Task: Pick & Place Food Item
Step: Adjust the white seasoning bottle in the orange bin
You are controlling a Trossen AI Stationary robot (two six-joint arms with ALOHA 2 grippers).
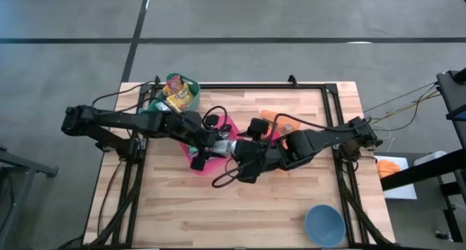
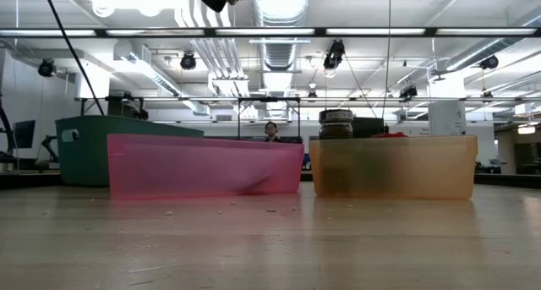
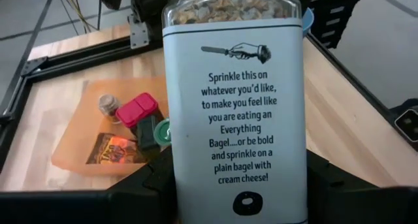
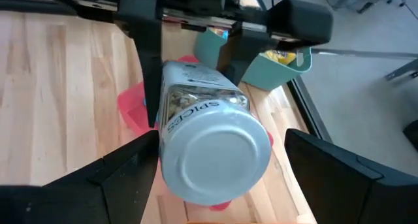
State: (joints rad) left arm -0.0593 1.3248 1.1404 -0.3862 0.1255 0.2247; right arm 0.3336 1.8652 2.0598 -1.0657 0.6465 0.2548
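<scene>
A spice jar (image 4: 196,113) with a pale blue label (image 3: 238,126) and a white lid (image 4: 215,155) is in the air over the pink bin (image 1: 218,166) at mid-table. My left gripper (image 1: 206,143) comes from the table's left and is shut on it. My right gripper (image 4: 222,144) comes from the right and faces the lid end. It is open, one finger on each side of the lid; I cannot tell whether either finger touches it. My left gripper pinches the jar's body between its two fingers (image 4: 149,74), one on each side (image 3: 179,185). The fingers slant down from the table's left and lie along the jar. The lid end sticks out past the fingertips toward the right arm. The jar is lifted clear of the pink bin.
An orange bin (image 3: 72,152) at the far right of the centre holds a small jar, a pink box and a snack packet. A green bin (image 1: 180,93) with snack bags stands at the far left. A blue bowl (image 1: 324,224) sits near the front right corner.
</scene>
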